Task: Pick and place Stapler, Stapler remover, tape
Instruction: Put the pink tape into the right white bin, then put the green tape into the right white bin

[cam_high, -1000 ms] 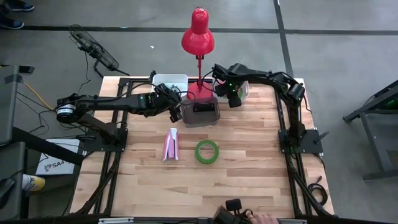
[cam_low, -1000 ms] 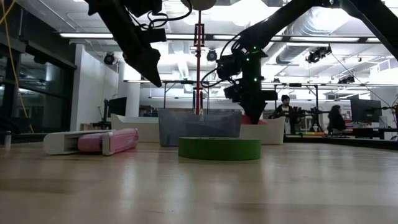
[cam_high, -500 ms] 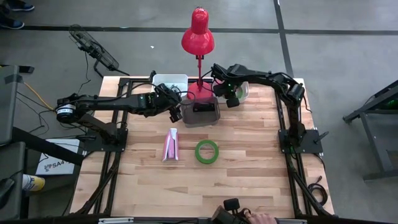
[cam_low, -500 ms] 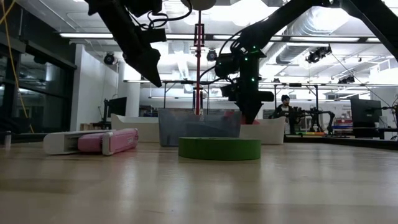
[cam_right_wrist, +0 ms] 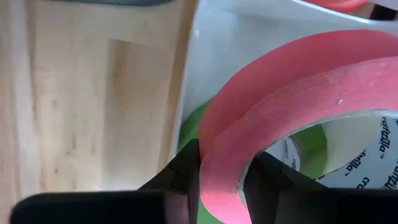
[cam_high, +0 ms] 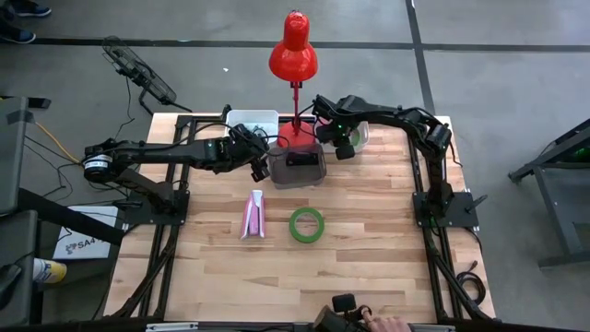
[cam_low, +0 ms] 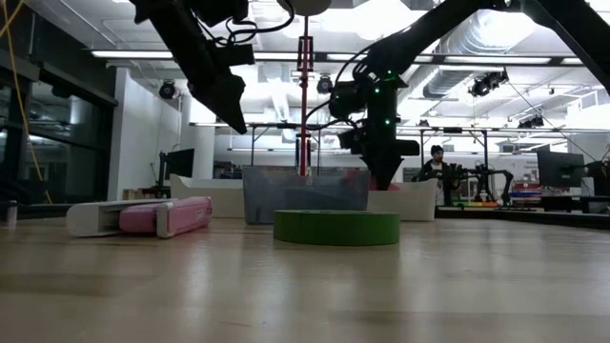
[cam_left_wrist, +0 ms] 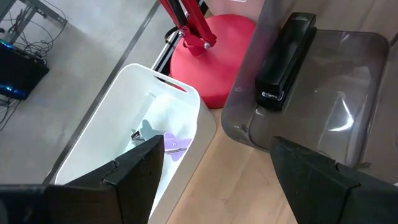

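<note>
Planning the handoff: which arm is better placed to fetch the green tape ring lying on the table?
Probably left. Its gripper hangs open and empty, while the right gripper holds the pink tape over the white bin. The green tape lies between both.

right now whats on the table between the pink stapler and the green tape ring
Nothing: in the high view bare wood separates the pink stapler from the green tape ring.

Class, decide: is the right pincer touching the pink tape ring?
Touching. The right wrist view shows the right pincer with its fingers pressed against both sides of the pink tape ring's band, above the white bin.
</note>
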